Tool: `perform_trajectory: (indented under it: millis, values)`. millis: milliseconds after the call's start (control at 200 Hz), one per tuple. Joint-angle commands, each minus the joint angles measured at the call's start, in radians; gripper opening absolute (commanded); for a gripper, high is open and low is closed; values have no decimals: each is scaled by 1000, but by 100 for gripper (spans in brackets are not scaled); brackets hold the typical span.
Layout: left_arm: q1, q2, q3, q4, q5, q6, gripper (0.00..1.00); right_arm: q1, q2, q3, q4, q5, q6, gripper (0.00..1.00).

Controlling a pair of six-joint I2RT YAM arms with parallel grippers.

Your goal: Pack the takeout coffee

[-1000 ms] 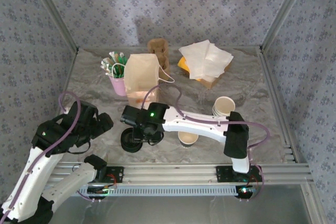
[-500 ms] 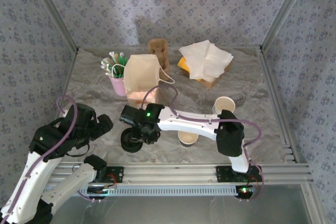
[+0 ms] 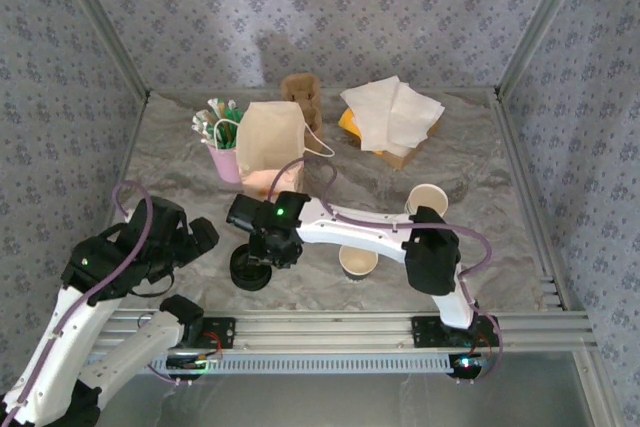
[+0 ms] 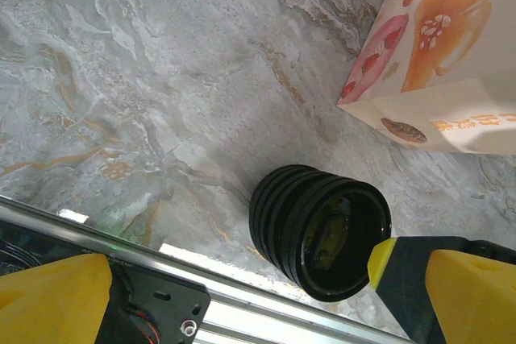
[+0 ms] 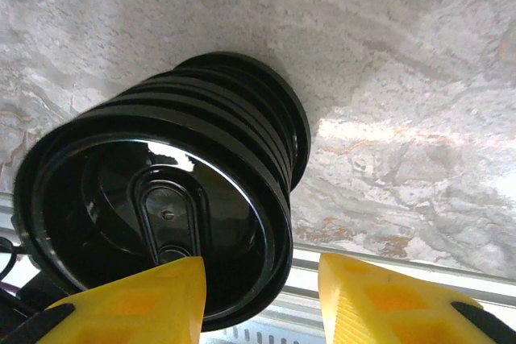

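Observation:
A stack of black lids stands near the table's front edge, also seen in the left wrist view and the right wrist view. My right gripper hangs just over the stack, open: its jaws straddle the top lid's rim, one fingertip over the lid's face and the other outside, apart from it. My left gripper waits to the left of the stack, its jaws wide open on nothing. A single lidless paper cup stands right of the lids. The takeout coffee is out of view.
A brown paper bag stands behind the lids, its printed side close to them. A stack of pale cups is at the right, a pink pot of stirrers and napkins at the back. The metal rail borders the front.
My right gripper's jaws have narrowed a little and it has shifted slightly back over the lid stack. The left gripper has edged a bit toward the stack.

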Motion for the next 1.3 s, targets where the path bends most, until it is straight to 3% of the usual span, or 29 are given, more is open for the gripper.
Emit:
perform_trajectory:
  millis: [0,205,395,520,745,1009,1294]
  values:
    - [5,3,8,19,11,14,99,20,-25,98,-131,127,-15,45]
    - [5,27,62,12,-7,44,100,60,-67,203,-281,205,-26,54]
    - [4,45,158,-22,-49,73,100,64,-116,376,-457,269,-103,55]
    - [6,43,215,1,-69,124,100,0,-171,484,-518,303,-173,55]
    - [5,78,313,49,-121,216,100,-210,-245,511,-436,275,-305,56]
    - [5,122,309,77,-143,255,100,-378,-131,582,-306,207,-486,61]
    - [5,125,263,111,-119,241,100,-419,87,718,-352,193,-525,55]
